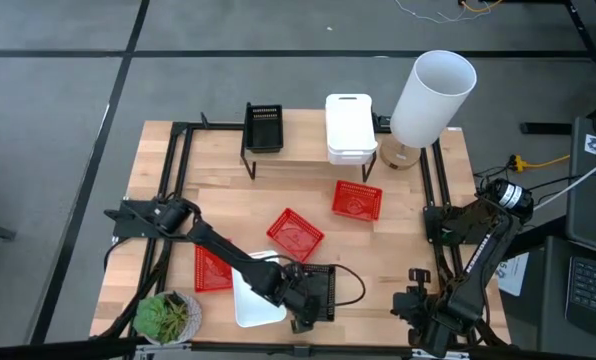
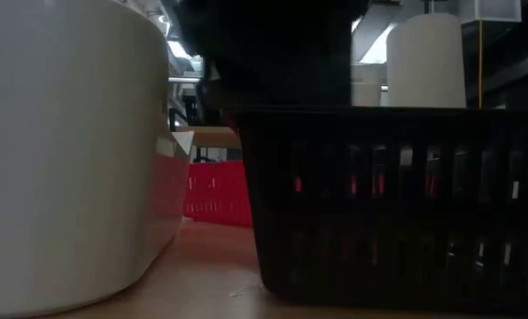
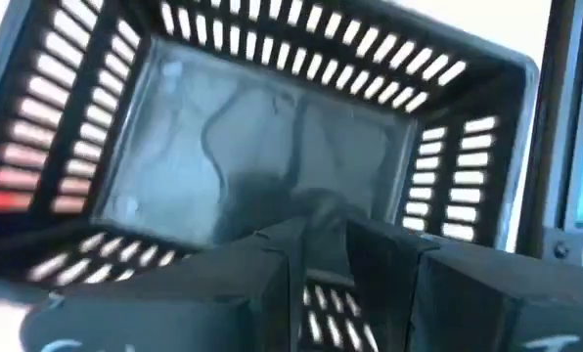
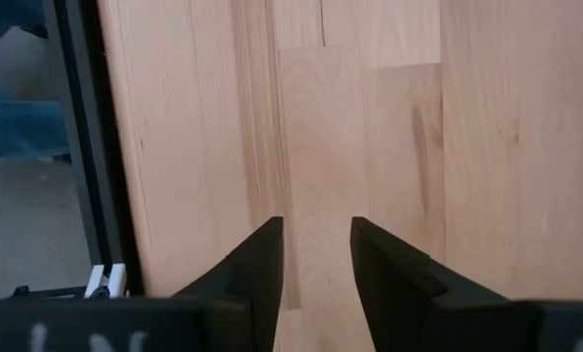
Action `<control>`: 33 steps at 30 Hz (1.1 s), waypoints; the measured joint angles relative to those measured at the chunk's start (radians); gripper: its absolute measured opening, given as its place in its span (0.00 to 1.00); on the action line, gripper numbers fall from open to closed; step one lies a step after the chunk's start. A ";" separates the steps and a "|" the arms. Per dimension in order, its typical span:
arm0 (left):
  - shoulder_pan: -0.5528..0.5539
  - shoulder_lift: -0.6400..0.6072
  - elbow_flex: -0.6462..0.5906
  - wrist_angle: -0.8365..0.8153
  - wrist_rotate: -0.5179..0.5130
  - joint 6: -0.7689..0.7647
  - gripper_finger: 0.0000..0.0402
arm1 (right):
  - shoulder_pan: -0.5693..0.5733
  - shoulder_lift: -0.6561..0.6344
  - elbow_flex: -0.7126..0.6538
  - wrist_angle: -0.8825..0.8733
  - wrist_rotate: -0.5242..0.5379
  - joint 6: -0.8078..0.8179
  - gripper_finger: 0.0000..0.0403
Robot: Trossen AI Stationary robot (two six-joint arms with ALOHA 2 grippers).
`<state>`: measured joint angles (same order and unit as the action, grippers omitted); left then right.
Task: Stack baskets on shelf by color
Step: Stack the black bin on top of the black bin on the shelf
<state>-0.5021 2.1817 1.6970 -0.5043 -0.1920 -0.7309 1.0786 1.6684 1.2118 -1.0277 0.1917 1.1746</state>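
My left gripper reaches from the table's left to a black mesh basket near the near edge and is part open over it. The left wrist view looks down into this basket. A white basket lies under the left arm, beside the black one. Three red baskets lie scattered on the tabletop. On the shelf at the far edge stand another black basket and stacked white baskets. My right gripper waits open over bare wood at the right near corner. My left gripper has no basket wall between its two fingers. The fingers slant down from the left. In the low view the basket stands level, with its bottom on the table.
A tall white cylinder stands at the far right corner beside the shelf. A green potted plant sits at the near left corner. Black frame rails run along the table's left and right edges. Bare wood lies between the red baskets and the shelf.
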 joint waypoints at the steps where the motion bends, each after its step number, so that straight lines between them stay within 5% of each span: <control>1: -0.003 -0.005 0.000 0.007 0.004 -0.005 0.17 | 0.000 0.000 0.000 0.000 0.000 0.000 0.30; 10: -0.022 -0.024 0.002 0.351 0.083 0.147 0.17 | 0.000 0.000 0.000 0.001 0.077 -0.001 0.30; 21: -0.066 -0.023 0.001 0.315 0.006 0.216 0.18 | 0.000 0.000 0.000 0.000 0.078 -0.003 0.30; 33: -0.068 -0.022 0.001 0.303 0.024 0.216 0.38 | 0.000 0.000 0.000 -0.001 0.080 -0.004 0.30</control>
<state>-0.5705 2.1597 1.6981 -0.2016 -0.1683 -0.5148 1.0782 1.6684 1.2114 -1.0283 0.2714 1.1709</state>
